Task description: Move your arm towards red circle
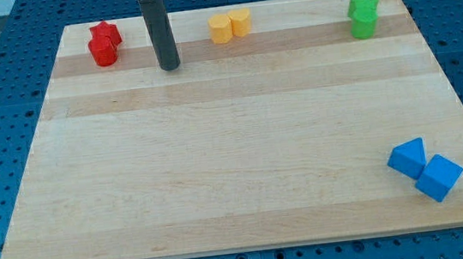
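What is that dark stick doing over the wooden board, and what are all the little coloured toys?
That stick is the end of a robot arm. It has no hand and holds nothing; my tip only slides on the wooden board and nudges blocks. One camera looks down at the board. Near the view's top are pairs: red star with red circle, two yellow blocks, two green blocks. Two blue blocks sit bottom right. My tip stands just right of the red circle, not touching it.

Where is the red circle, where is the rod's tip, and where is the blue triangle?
red circle point(103, 52), camera view, on its front face.
my tip point(170, 66), camera view, the rod's very end, right of the red circle.
blue triangle point(408, 159), camera view, on its top face.
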`<state>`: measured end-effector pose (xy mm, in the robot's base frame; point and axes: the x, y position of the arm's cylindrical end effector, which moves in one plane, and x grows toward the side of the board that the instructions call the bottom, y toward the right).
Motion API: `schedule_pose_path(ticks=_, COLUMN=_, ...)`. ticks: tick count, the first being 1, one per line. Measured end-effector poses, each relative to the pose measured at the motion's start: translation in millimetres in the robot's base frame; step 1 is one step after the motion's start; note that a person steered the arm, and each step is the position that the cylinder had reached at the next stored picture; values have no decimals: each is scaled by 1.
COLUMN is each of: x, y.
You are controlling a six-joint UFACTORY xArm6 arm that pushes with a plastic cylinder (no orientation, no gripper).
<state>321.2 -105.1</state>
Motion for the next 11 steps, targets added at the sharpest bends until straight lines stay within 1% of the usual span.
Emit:
schedule_pose_path(ticks=1, x=0, y=0)
schedule_pose_path(ticks=2, x=17, y=-15)
schedule_pose_path(ticks=3, x=81, y=-72)
schedule_pose_path(ticks=4, x=82, y=-75)
schedule_pose_path(ticks=5, x=82, y=-101)
schedule_pose_path(ticks=6, x=82, y=-175)
schedule_pose_path(ticks=7, x=82, y=-200)
schedule_pose_path(ticks=8, x=82, y=-200)
schedule_pose_path(ticks=9, x=40, y=-178)
schedule_pose_path(ticks=10, x=-29, y=-145)
schedule_pose_path(ticks=11, x=-29, y=-145)
